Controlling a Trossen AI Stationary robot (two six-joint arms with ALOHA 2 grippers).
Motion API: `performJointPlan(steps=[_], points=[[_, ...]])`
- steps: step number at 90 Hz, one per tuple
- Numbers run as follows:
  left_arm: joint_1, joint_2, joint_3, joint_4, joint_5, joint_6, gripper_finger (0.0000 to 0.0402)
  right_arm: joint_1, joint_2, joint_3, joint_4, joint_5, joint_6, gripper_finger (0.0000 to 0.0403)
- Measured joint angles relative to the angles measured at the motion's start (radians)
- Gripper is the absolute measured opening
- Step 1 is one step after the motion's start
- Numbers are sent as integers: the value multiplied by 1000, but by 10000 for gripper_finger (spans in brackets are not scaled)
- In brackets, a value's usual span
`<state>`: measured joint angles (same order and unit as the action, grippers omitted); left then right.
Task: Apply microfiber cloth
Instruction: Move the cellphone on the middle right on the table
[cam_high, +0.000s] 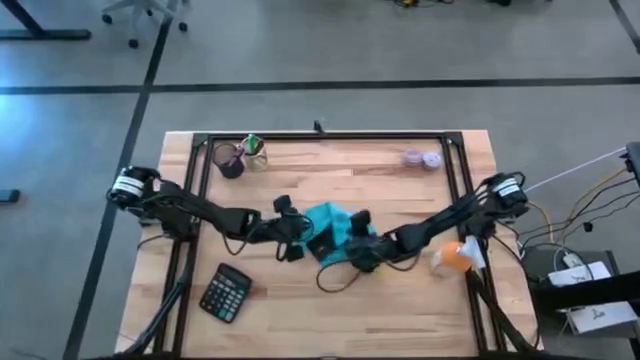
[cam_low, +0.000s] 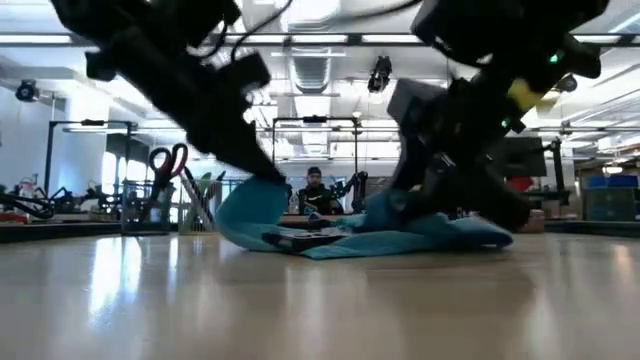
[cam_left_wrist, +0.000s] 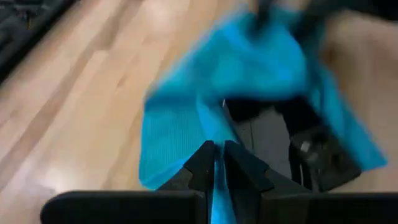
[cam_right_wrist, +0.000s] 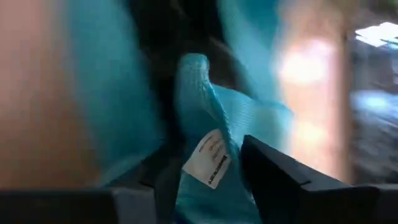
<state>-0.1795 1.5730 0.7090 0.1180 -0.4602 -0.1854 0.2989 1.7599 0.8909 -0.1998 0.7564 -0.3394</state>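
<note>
Microfiber cloth (cam_high: 328, 232), pinched by left gripper (cam_high: 297, 238) at nine o'clock and right gripper (cam_high: 362, 250) at four o'clock (apparently to spread it over the dark device (cam_left_wrist: 273, 134)).

Probably bare table (cam_high: 330, 310) near calculator (cam_high: 226, 293)

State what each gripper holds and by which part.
Both hold the microfiber cloth. The left gripper pinches a thin edge fold; the right gripper has the bunched part with the white label between its fingers.
</note>
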Motion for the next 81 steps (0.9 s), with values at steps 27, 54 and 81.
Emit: performJointPlan(steps=[27, 54, 81], points=[[6, 113, -31, -161, -41, -218, 21, -66, -198, 0, -417, 14, 171, 93], [5, 133, -50, 39, -21, -166, 21, -86, -286, -37, 27, -606, 39, 95], [4, 211, -73, 268, 27, -164, 21, -89, -42, -22, 184, -544, -112, 107]])
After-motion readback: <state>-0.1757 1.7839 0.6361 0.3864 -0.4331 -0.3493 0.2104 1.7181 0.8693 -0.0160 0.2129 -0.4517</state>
